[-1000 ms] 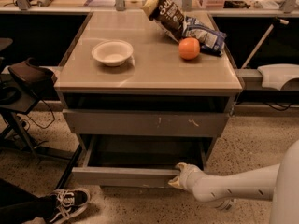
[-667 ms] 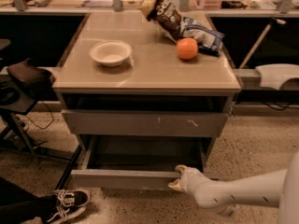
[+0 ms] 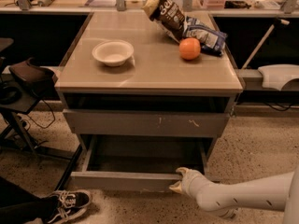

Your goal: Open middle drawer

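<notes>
The middle drawer (image 3: 122, 181) is the plain grey front low on the cabinet. It stands pulled out, with its shallow grey tray interior (image 3: 145, 157) showing behind the front. My gripper (image 3: 179, 180) reaches in from the lower right and is closed on the right end of that drawer front, one finger over the top edge and one below. The white arm (image 3: 243, 195) runs off to the right edge. Above it sits a wider grey front with white scratch marks (image 3: 147, 123), pushed in.
On the cabinet top (image 3: 149, 73) stand a white bowl (image 3: 112, 52), an orange (image 3: 189, 48) and snack bags (image 3: 180, 17). A person's sneaker (image 3: 67, 200) lies on the floor at the lower left, by the drawer's corner. A dark stand (image 3: 21, 85) is at the left.
The drawer front sits slightly farther out than before. My arm has moved slightly away from the cabinet while the gripper stays at the front's right end.
</notes>
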